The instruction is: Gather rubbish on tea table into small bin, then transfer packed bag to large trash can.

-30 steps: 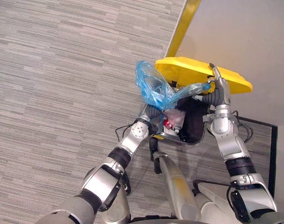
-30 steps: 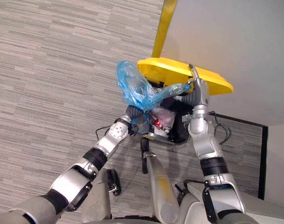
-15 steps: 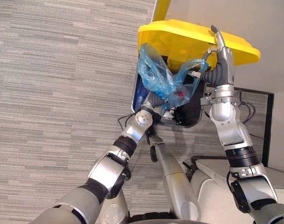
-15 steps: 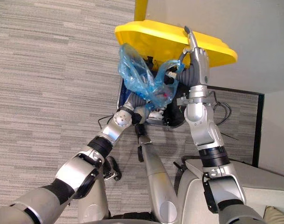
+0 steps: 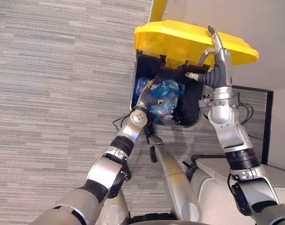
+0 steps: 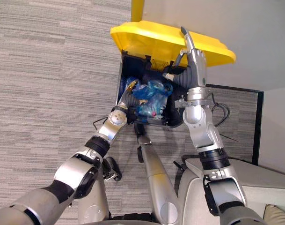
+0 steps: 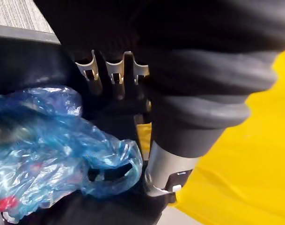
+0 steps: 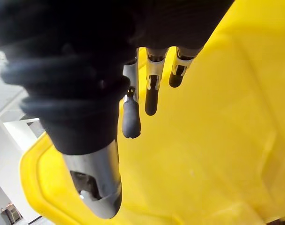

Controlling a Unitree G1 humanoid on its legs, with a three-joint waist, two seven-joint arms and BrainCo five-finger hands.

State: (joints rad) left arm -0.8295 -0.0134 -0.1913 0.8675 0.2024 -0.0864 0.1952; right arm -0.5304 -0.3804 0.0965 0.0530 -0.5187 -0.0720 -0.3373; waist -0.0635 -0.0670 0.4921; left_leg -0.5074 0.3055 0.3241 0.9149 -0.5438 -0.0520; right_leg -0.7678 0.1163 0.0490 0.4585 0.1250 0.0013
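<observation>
Left hand (image 5: 150, 97) is down in the mouth of the large trash can (image 5: 192, 110), right against the blue bag (image 5: 165, 93). It has let go of the bag. The left wrist view shows one handle loop of the bag lying slack and empty close by the thumb.

That bag, crumpled and full, sits inside the dark can, below the rim. It lies toward the wall at 9 o'clock, so the transfer looks all but done. The arm comes in from 7 o'clock, low over the near edge. Going in that deep probably lets the bag settle rather than drop.

At 12 o'clock of the opening the yellow lid (image 5: 179, 40) stands swung up and back. The right hand (image 5: 220, 65), at 2 o'clock of the bag, is released and flat. Its straight fingers (image 8: 151, 96) lie against the lid's underside. It props the lid there so the mouth is clear for the other arm; without it the lid would likely fall shut on the wrist.

Grey striped carpet (image 5: 62, 93) spreads from the can toward 9 o'clock, and a pale wall (image 5: 259, 21) rises behind the lid at 1 o'clock.
</observation>
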